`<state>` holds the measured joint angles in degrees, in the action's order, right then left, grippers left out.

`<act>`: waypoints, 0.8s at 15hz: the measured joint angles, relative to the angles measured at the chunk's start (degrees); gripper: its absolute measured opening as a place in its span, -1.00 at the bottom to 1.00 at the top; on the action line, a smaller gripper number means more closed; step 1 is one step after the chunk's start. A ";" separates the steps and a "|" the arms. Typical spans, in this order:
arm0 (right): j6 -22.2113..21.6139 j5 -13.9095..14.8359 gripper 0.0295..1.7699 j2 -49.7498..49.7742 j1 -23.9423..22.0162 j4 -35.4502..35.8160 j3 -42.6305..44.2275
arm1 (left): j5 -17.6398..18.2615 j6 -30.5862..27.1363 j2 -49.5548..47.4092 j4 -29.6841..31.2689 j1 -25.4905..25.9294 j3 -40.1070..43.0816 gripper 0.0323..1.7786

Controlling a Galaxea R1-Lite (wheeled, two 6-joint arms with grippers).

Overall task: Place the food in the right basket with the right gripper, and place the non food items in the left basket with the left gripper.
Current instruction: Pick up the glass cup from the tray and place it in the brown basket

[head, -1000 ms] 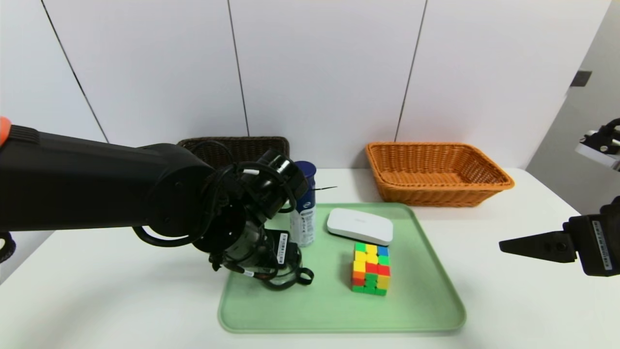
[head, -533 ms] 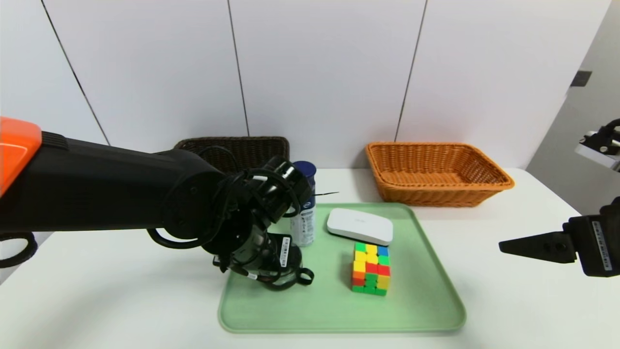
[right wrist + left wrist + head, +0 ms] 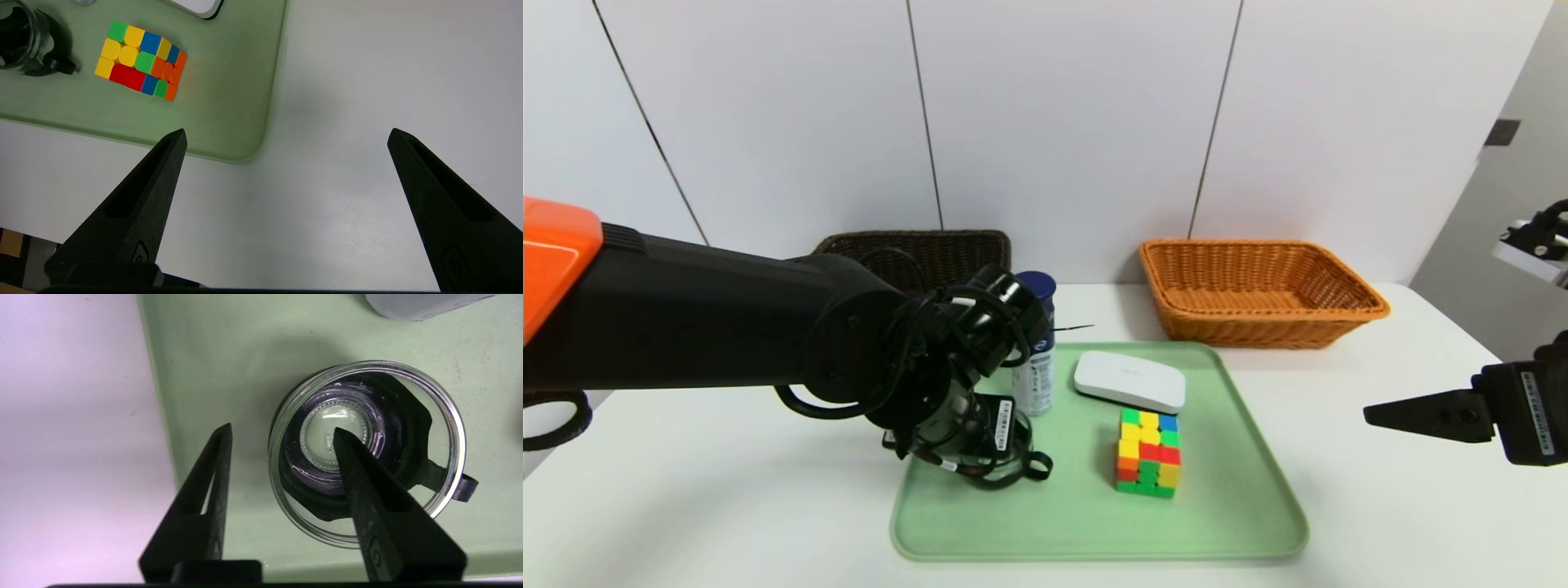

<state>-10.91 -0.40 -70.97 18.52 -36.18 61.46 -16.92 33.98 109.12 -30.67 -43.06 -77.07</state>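
Writing on the bottle (image 3: 1035,359) is small print on its white label, too small to read. It stands at the far left part of the green tray (image 3: 1241,523), beside the white case (image 3: 1129,380) and the cube (image 3: 1147,441). The left gripper (image 3: 282,441) is down at the glass cup (image 3: 445,416), one finger (image 3: 359,473) inside it and one outside, half open around the wall. Its arm hides part of the brown basket (image 3: 931,245). The right gripper (image 3: 286,136) hangs wide open over the table (image 3: 347,81), near the orange basket (image 3: 1258,290).
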 joint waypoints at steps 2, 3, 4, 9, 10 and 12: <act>-0.02 -0.01 0.92 0.02 0.00 -0.06 0.00 | 0.00 0.09 -0.07 -0.02 0.00 0.00 -0.65; -0.09 -0.01 0.92 0.02 0.00 -0.09 0.00 | -0.02 0.09 -0.13 0.05 0.01 -0.09 -0.93; -0.09 -0.01 0.92 0.02 0.00 -0.11 0.00 | 0.00 0.09 -0.16 0.00 0.00 -0.02 -0.93; -0.13 -0.01 0.92 0.02 0.00 -0.09 -0.02 | -0.16 -0.13 -1.67 -0.41 0.00 0.02 -0.93; -0.24 -0.01 0.92 0.05 0.00 -0.09 -0.02 | -0.20 -0.29 -2.62 -0.61 0.00 0.02 -0.93; -0.69 -0.04 0.92 0.17 0.00 -0.15 -0.06 | -0.27 -0.66 -5.45 -1.83 0.10 0.11 -0.93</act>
<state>-11.61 -0.44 -70.80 18.52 -36.33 61.40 -17.19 33.32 103.67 -32.50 -42.96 -76.96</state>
